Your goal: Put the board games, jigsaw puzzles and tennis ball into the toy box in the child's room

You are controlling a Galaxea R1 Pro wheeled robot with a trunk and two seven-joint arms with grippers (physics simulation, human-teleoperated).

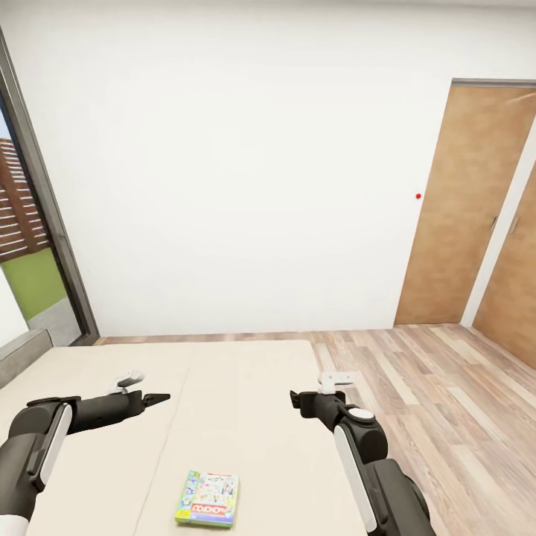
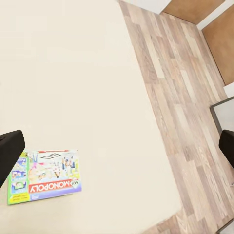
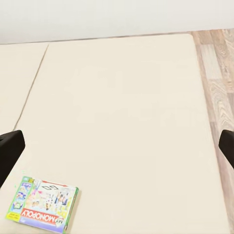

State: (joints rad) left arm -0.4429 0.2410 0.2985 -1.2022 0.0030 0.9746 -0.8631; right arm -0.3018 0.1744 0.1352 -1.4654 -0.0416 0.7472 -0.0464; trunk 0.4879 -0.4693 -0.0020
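The left pincer (image 1: 158, 397), fingers together, and the right pincer (image 1: 296, 401), whose state I could not tell, hovered over the beige bed (image 1: 246, 387), while the green-edged board game (image 1: 208, 498) lettered "MONOPOLY" lay flat between and nearer than both, its long axis running parallel to the far wall.

Green-edged Monopoly board game (image 1: 208, 499) flat on the beige bed (image 1: 223, 372), both arms above it, wooden door (image 1: 465, 208) beyond
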